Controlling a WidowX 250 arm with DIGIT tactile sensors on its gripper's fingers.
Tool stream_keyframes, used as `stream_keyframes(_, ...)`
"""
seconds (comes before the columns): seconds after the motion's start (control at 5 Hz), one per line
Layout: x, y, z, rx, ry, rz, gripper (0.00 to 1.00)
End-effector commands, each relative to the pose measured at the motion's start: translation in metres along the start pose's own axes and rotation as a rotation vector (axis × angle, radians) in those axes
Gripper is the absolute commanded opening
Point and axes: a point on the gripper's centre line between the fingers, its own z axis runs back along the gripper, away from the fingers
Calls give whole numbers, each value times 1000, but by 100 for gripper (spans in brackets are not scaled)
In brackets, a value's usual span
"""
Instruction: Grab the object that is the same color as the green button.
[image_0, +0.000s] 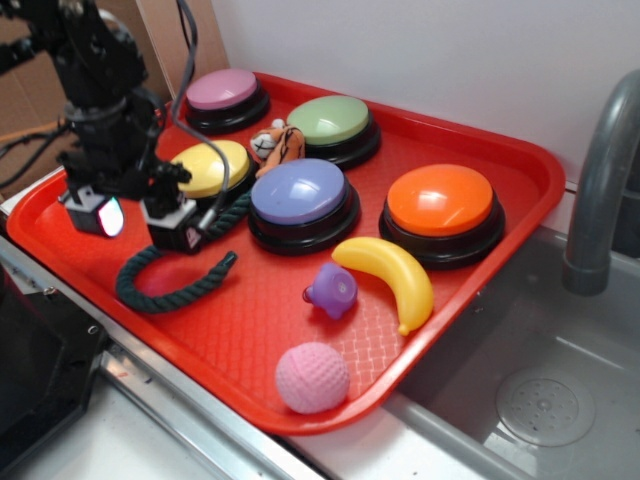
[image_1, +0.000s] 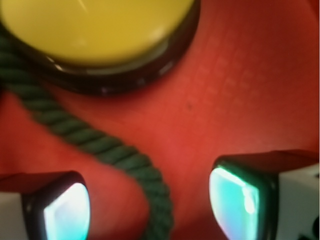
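Note:
The dark green twisted rope lies curled on the red tray, running from beside the yellow button to a dark tip near the tray's middle. In the wrist view the rope passes between the two fingers, which stand wide apart on either side of it, not touching it. My gripper is open and hangs low over the rope at the tray's left. The pale green button sits at the back of the tray.
On the tray are also a pink button, a lavender-blue button, an orange button, a yellow banana, a purple toy, a pink ball and a small plush. A sink with a grey faucet lies to the right.

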Motion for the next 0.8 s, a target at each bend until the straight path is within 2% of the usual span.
stream_keyframes(0.0, 0, 6, -16, -70, -34, 21, 0)
stream_keyframes(0.6, 3, 3, -7, -42, -58, -5, 0)
